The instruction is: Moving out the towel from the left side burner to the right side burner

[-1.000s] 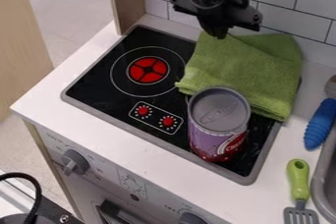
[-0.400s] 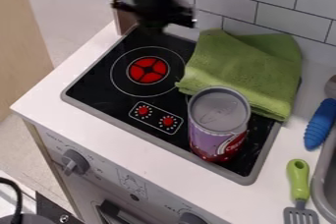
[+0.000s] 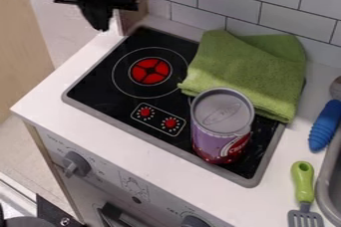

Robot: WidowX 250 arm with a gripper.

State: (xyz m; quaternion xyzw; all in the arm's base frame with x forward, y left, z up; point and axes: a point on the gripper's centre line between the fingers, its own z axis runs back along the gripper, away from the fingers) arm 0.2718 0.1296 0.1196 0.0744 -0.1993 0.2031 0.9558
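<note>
Green towel [image 3: 250, 66], loosely folded, lying over the rear right part of the cooktop [image 3: 96, 89], towards the counter's [image 3: 86, 131] rear edge; one flap is folded over near the tiled wall [image 3: 230, 2]. The left burner [image 3: 150, 70] shows its red centre, with the towel's near side just beside its outer ring. The can [image 3: 222, 126] stands upright in front of the towel, towards the counter's front edge; whether the two touch, I cannot tell. At the counter's right, a blue-handled utensil [image 3: 325, 126] and a green-handled spatula [image 3: 302, 183] lie near the sink [image 3: 325, 186].

My end effector [image 3: 100, 24] hangs above the counter's rear left corner, well apart from the towel. How far open it is, I cannot tell; it does not have hold of the towel.

Step in hand: I judge the transfer to be essentially complete, with the arm clear of the cloth. The next move calls for parking the arm without crossing the can; a slight rightward tug would be needed only if more margin from the left burner were wanted.
</note>
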